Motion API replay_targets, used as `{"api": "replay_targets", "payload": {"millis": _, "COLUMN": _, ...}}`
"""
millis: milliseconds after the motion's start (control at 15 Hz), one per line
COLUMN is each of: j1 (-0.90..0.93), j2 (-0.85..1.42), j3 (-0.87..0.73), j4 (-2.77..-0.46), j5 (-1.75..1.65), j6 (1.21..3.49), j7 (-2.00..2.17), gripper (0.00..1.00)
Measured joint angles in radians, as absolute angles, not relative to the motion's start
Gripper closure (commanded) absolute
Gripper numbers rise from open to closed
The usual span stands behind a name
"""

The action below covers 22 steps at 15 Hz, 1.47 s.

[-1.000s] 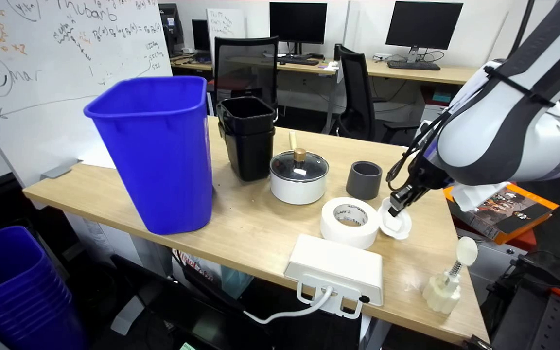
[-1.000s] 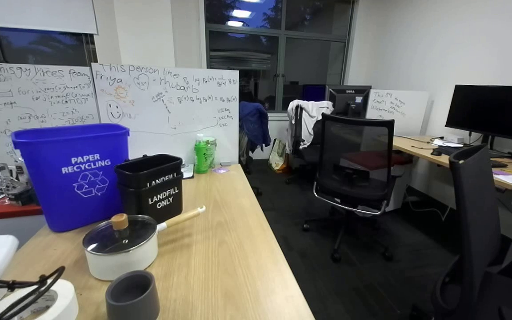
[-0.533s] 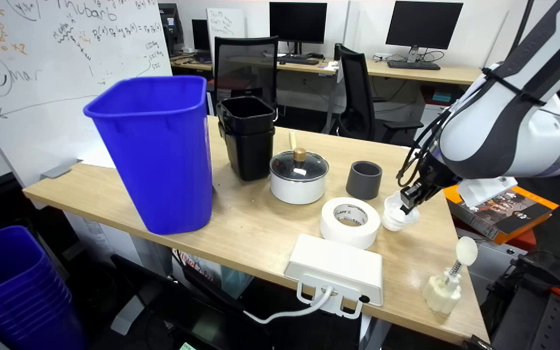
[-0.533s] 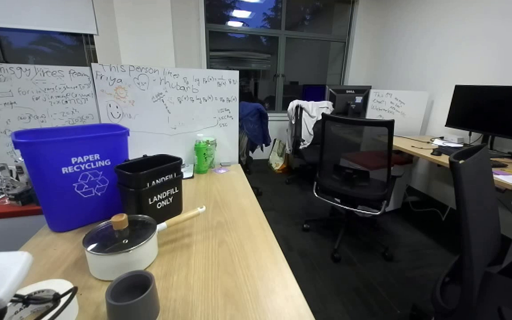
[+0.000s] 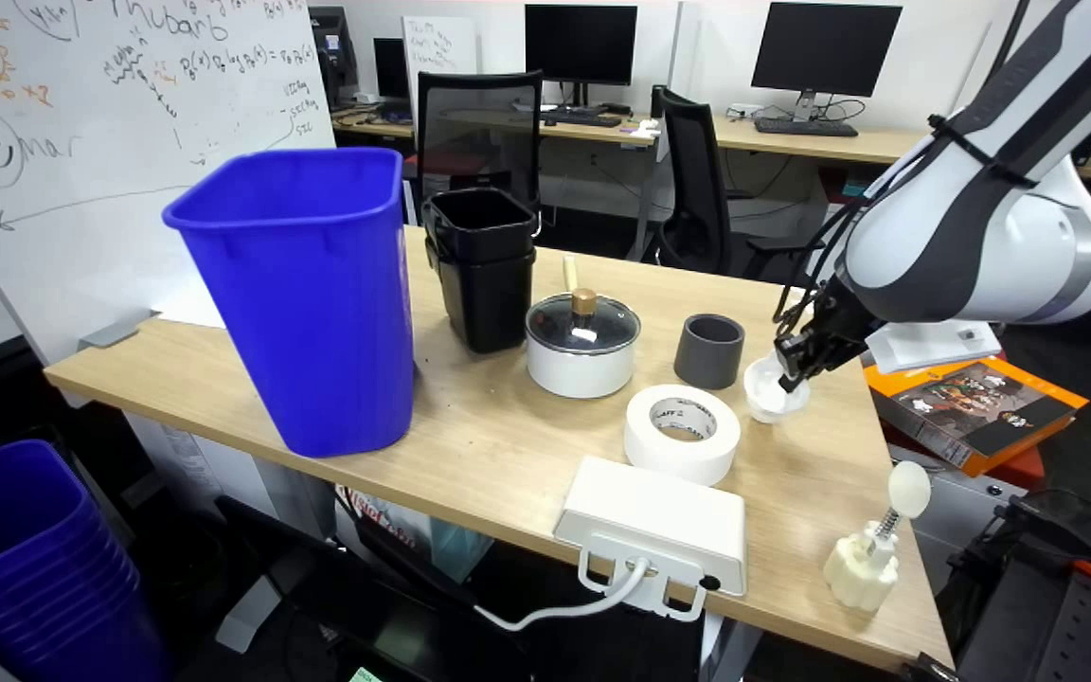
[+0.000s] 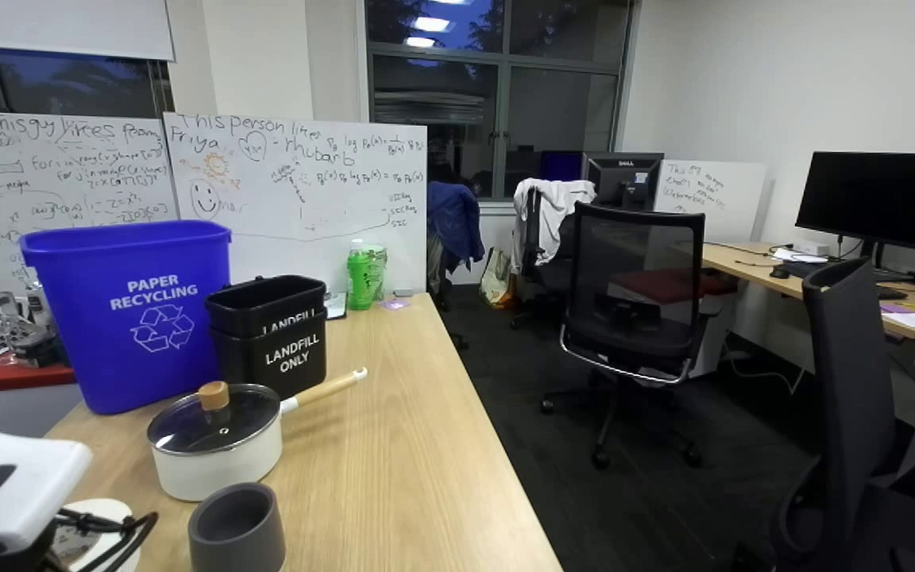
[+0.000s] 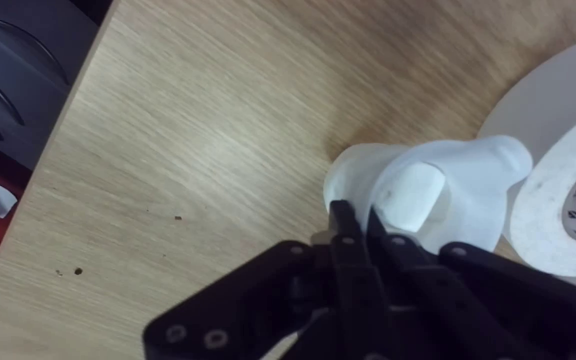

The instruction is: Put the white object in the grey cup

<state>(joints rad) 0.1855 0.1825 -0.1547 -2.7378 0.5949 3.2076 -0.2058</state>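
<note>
The grey cup (image 5: pixel 709 352) stands upright on the table, with its open top visible in both exterior views (image 6: pixel 237 531). My gripper (image 5: pixel 789 377) is shut on the wall of a small white cup (image 5: pixel 760 400), right beside the grey cup. In the wrist view the fingers (image 7: pixel 357 212) pinch the white cup's rim (image 7: pixel 478 200), one finger inside and one outside. A small white block (image 7: pixel 413 195) lies inside the white cup. The white cup is tilted, and I cannot tell its exact height above the table. The jaws are out of view in an exterior view where only the wrist (image 6: pixel 13 492) shows.
A white tape roll (image 5: pixel 669 459) lies close to the white cup. A lidded white pot (image 5: pixel 579 367), black bins (image 5: pixel 484 298) and a blue bin (image 5: pixel 309 332) stand beyond. A white box (image 5: pixel 654 511) and a cream bottle (image 5: pixel 860 571) are near the table edge.
My gripper has moved with the white cup, up in the exterior picture but at about the same height. The white cup's tilt has changed. The grey cup has not moved.
</note>
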Motion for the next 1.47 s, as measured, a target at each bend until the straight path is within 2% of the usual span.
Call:
{"api": "replay_targets", "payload": {"millis": 400, "j1": 0.298, "j2": 0.187, "j3": -0.287, "j4": -2.692, "j5": 0.595, "j6": 3.183, "j7": -0.051, "gripper": 0.99}}
{"api": "replay_targets", "payload": {"millis": 800, "j1": 0.402, "j2": 0.179, "j3": -0.422, "j4": -2.587, "j5": 0.563, "j6": 3.024, "j7": 0.174, "gripper": 0.99}}
{"api": "replay_targets", "payload": {"millis": 1000, "j1": 0.430, "j2": 0.150, "j3": -0.450, "j4": -2.520, "j5": 0.532, "j6": 2.936, "j7": 0.302, "gripper": 0.99}}
{"api": "replay_targets", "payload": {"millis": 1467, "j1": 0.435, "j2": 0.118, "j3": -0.482, "j4": -2.455, "j5": 0.437, "j6": 2.919, "j7": 0.453, "gripper": 0.99}}
